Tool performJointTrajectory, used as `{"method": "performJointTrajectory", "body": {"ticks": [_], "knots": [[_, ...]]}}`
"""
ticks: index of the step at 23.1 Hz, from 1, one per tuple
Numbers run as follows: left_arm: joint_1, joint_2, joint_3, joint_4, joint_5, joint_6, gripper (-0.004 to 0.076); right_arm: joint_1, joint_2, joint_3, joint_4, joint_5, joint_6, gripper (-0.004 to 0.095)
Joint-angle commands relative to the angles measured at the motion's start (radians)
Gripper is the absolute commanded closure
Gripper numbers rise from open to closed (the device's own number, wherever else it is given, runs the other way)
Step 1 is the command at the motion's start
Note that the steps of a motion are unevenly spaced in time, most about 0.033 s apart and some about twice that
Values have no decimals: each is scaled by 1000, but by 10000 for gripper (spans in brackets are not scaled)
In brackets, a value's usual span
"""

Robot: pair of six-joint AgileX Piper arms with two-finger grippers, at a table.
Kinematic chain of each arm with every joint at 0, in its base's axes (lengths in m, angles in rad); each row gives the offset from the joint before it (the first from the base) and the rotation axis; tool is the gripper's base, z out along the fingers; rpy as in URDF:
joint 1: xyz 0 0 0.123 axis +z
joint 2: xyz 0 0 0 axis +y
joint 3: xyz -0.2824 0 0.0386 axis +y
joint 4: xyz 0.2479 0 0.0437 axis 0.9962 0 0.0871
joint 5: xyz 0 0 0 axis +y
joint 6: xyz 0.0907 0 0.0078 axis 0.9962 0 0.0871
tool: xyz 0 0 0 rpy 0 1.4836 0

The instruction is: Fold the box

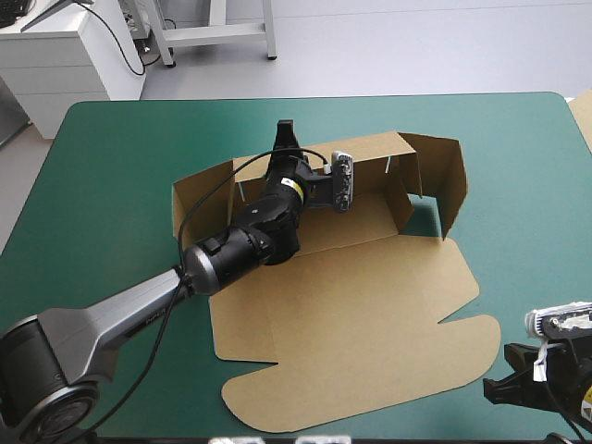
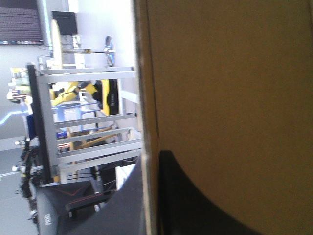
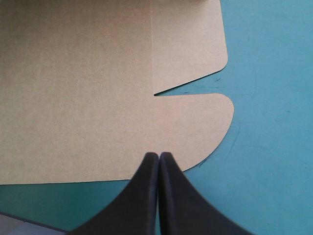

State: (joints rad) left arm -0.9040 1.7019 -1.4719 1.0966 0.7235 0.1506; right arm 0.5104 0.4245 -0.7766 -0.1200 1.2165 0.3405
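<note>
Though caught nearly edge-on from the left wrist, appears to pinch the top rim of the back wall (image 1: 375, 153) in the left gripper (image 1: 286, 129): shows one black finger (image 2: 205, 205) flat against the inner face, with the board's edge just beside it. Reads as a hold meant to prop that wall upright for tucking the side pieces. Finds the box (image 1: 370, 277) mid-table on the cover (image 1: 111, 166), its floor under that wrist and its lid (image 1: 370, 361) flat in front, toward the near edge. Has, right of that gripper, a side wall (image 1: 453, 176) raised and bent round the corner; left of it, a flap (image 1: 199, 199) only half up. Holds the right gripper (image 3: 159, 155) clenched to a point on nothing, low over bare cover, with the lid's rounded tab (image 3: 195, 127) right at its tips. Looks parked there to leave the lid free. Puts the left arm (image 1: 240, 245) across the floor, in the way of any tuck from the left flap. Leaves spare board (image 1: 583, 116) at the table's right edge, well off from both.
</note>
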Motion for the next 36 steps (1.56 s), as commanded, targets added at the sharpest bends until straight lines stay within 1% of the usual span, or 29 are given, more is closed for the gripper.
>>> {"method": "performJointTrajectory", "body": {"ticks": [1,2,3,6,7,10,12,14,17,19,22,24,26,27,30,31,32,33,34,35,36], "knots": [[-5,-88,118,382,-36,-244,731,-8,6,-26,-14,-86,0,927],[-5,-94,147,441,-36,-279,731,-8,6,-26,-12,-90,0,927],[-5,-96,197,554,-40,-362,731,-8,8,-26,-14,-94,0,927],[-5,-94,259,693,-62,-480,731,-8,28,-26,-17,-92,23,927],[-5,-94,262,680,-76,-479,731,-8,55,-26,-27,-92,34,927],[-5,-94,262,691,-73,-484,731,-8,121,-31,-70,-94,48,927],[-5,-94,262,689,-72,-484,731,-8,188,-54,-136,-112,64,927],[-5,-92,262,689,-74,-484,731,-8,292,-115,-236,-149,71,929],[-5,-92,262,687,-74,-484,731,-10,489,-291,-372,-129,44,929],[-5,-92,262,687,-74,-484,731,-10,571,-392,-391,-127,10,929],[-5,-92,262,687,-74,-484,731,-30,684,-547,-384,-132,-66,929],[-5,-92,262,687,-74,-484,731,-71,756,-648,-355,-140,-123,929],[-5,-92,262,687,-74,-484,731,-142,823,-755,-291,-144,-202,929],[-5,-92,262,687,-74,-484,731,-176,848,-805,-240,-145,-239,929],[-5,-92,262,687,-74,-484,731,-316,935,-917,-29,-147,-382,929],[-5,-92,262,687,-74,-484,731,-359,965,-943,53,-154,-431,929],[-5,-92,262,687,-74,-492,731,-428,1020,-974,193,-186,-503,929],[-5,-92,262,687,-74,-504,731,-449,1045,-980,237,-207,-526,929],[-5,-92,262,687,-74,-516,731,-489,1095,-989,292,-256,-534,929],[-5,-92,262,687,-74,-516,731,-499,1115,-991,305,-271,-534,929],[-5,-92,262,687,-74,-516,731,-514,1163,-993,310,-310,-534,929]]}}
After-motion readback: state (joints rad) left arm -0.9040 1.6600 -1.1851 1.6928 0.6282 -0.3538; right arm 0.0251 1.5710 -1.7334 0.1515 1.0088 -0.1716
